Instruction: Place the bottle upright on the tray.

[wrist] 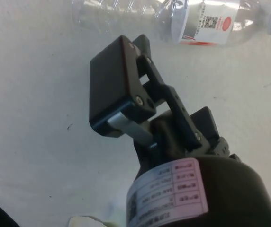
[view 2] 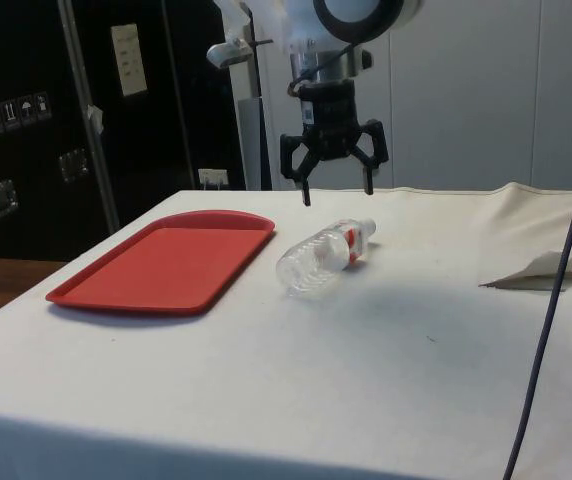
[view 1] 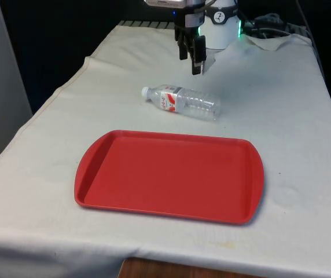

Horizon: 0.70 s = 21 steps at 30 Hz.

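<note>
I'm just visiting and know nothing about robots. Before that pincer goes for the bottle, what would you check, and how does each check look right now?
1. Pincer open enough to take the bottle: ok, its fingers are spread wide in the side view.
2. Pincer empty: ok, nothing sits between the fingers.
3. Bottle within a clear path: ok, it lies on its side on the cloth, apart from the tray, with the pincer hanging above it.
4. Tray free to receive it: ok, its red surface is bare.
5. Cap on: ok, a white cap shows.
6. Pincer lined up across the bottle's body: cannot tell.
</note>
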### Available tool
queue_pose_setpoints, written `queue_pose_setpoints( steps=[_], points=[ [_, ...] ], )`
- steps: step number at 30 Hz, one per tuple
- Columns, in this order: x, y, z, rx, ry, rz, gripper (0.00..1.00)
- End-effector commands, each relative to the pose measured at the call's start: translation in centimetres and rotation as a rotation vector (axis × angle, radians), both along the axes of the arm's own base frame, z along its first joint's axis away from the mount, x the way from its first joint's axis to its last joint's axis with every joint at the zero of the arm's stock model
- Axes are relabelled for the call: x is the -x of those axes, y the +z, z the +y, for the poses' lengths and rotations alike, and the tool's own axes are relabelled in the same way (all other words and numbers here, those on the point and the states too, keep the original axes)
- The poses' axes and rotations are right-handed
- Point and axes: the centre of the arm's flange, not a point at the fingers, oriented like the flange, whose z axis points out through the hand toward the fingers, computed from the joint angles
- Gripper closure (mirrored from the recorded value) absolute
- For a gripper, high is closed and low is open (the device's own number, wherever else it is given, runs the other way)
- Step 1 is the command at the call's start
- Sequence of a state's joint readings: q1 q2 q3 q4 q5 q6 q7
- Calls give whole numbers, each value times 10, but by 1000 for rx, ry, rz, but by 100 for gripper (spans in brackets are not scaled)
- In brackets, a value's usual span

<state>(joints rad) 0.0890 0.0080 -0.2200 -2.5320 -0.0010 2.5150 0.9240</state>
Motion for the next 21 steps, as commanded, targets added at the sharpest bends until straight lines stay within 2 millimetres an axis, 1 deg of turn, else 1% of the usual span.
queue_pose_setpoints(
  steps=[1, 21],
  points=[
    [1, 0, -1, 1, -18, -4, 0],
    [-5, 6, -2, 17, -105, -10, 0]
  ],
)
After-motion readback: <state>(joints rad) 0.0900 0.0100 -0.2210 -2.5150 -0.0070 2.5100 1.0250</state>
